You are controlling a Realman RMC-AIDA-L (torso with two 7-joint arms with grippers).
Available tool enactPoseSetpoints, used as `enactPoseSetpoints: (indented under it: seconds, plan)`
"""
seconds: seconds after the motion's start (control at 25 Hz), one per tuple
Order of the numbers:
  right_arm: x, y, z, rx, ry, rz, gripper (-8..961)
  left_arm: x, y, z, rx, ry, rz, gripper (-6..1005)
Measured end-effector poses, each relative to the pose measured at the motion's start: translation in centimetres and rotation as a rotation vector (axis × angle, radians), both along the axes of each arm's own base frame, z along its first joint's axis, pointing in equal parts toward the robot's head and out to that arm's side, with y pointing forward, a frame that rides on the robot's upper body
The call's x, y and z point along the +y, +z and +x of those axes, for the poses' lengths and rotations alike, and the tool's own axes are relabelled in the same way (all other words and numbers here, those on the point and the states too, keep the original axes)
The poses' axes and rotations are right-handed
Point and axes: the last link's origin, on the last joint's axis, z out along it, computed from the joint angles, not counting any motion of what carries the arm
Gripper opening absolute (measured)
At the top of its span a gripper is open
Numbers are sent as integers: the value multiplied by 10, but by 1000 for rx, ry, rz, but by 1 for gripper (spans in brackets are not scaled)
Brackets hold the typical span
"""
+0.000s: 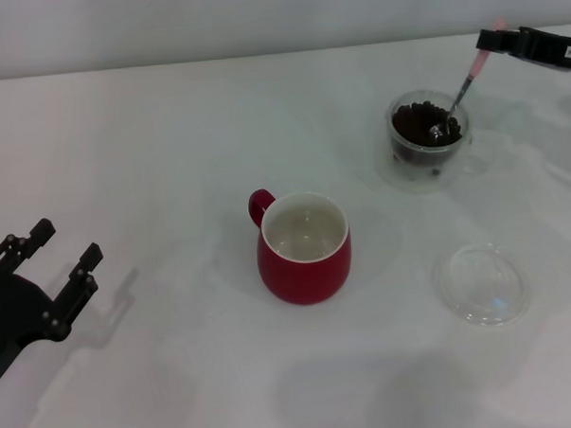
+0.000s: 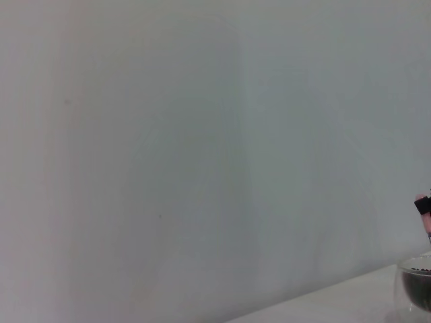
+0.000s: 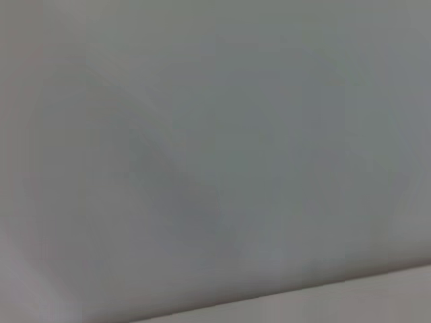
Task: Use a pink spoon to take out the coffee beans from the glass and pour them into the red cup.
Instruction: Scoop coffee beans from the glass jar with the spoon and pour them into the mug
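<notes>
The glass (image 1: 428, 141) stands at the back right of the white table, filled with dark coffee beans (image 1: 417, 125). The pink spoon (image 1: 473, 71) leans steeply, its silver bowl down in the beans and its pink handle up. My right gripper (image 1: 491, 42) is shut on the top of the handle, above and right of the glass. The red cup (image 1: 304, 248) stands at the table's middle, its white inside empty, handle to the back left. My left gripper (image 1: 67, 252) is open and empty at the front left. The glass's rim also shows in the left wrist view (image 2: 416, 288).
A shallow clear round dish (image 1: 481, 284) lies on the table to the right of the red cup, in front of the glass. A pale wall runs along the table's far edge.
</notes>
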Motion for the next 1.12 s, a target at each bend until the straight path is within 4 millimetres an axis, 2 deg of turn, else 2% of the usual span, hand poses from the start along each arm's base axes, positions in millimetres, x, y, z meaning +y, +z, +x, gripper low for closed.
enactPoseSetpoints:
  seconds: [0.4,1.12]
  plan:
    - [-6,0,13,155,-96,59,145,0,0,-1,1,3,-1,594]
    - [-13,3,17,324,-153,88,146,-1,1,-2,7,7,0,594]
